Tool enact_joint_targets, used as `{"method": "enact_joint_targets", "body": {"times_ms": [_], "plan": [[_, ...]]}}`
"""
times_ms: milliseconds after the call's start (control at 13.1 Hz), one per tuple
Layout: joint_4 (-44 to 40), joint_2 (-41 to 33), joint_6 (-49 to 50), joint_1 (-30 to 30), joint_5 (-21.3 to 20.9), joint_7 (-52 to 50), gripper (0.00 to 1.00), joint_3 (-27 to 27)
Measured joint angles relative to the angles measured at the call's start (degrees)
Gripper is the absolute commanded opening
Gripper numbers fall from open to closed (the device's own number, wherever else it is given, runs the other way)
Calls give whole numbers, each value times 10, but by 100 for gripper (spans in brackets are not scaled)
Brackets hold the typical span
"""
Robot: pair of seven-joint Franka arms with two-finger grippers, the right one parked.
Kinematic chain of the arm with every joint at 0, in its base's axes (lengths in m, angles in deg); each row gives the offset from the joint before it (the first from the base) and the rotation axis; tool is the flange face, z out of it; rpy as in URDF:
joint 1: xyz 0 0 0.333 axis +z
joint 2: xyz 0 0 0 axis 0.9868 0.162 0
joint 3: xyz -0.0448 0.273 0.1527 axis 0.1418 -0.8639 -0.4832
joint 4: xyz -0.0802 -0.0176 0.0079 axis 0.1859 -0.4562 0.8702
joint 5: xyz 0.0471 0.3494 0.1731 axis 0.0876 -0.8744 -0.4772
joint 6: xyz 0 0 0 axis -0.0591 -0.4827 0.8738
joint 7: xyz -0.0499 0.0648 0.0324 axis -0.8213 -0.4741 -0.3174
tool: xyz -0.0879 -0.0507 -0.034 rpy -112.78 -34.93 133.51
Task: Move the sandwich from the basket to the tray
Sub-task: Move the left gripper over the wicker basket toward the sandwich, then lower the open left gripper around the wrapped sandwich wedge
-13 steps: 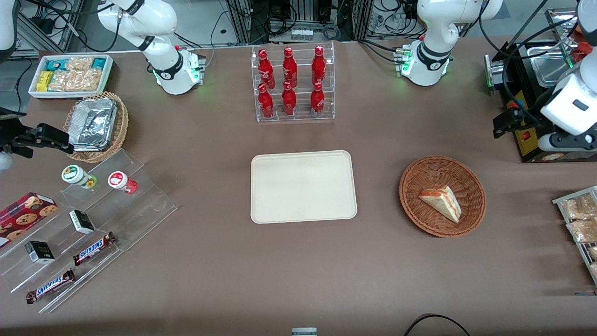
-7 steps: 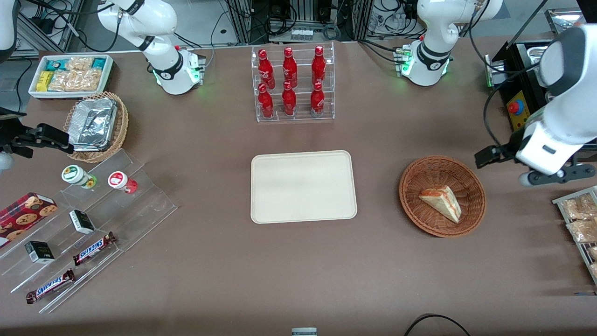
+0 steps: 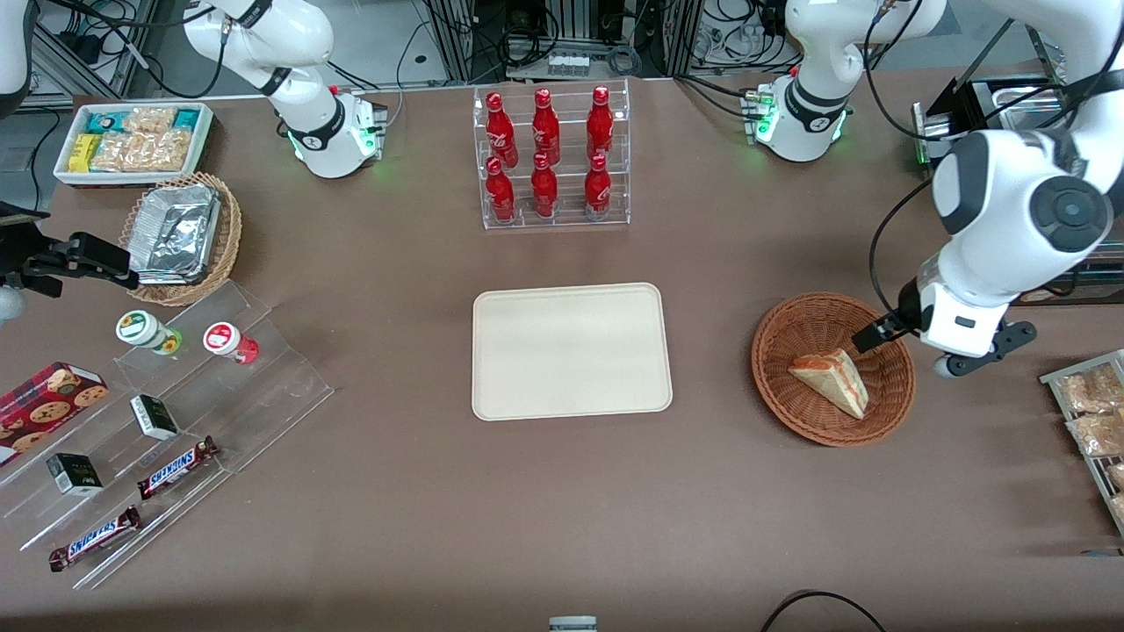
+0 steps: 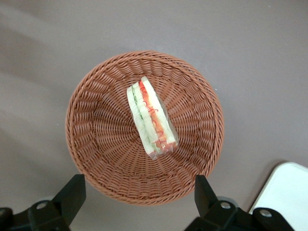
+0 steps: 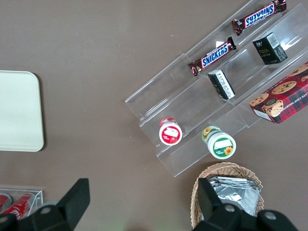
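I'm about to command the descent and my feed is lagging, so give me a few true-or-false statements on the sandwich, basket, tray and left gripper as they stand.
1. The sandwich lies in the basket. True.
2. The gripper is shut on the sandwich. False: the wrist view shows it open and above the basket, its fingers spread wide and touching nothing.
3. The tray has nothing on it. True.
4. The sandwich is lying flat with its filling hidden. False: in the wrist view it rests with its red and green filling edge facing up.
5. The basket sits on the tray. False: it stands on the table beside the tray, apart from it, toward the working arm's end.
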Motion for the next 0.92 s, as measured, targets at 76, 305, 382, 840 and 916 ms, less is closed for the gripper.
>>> {"method": "enact_joint_targets", "body": {"times_ms": [76, 305, 382, 840, 916], "plan": [[18, 0, -20, -1, 0, -19, 100, 1], [70, 1, -81, -10, 0, -58, 100, 2], [86, 2, -106, -10, 0, -73, 100, 2], [104, 37, -176, -10, 0, -95, 100, -2], [105, 46, -190, -10, 0, -95, 100, -2]]}}
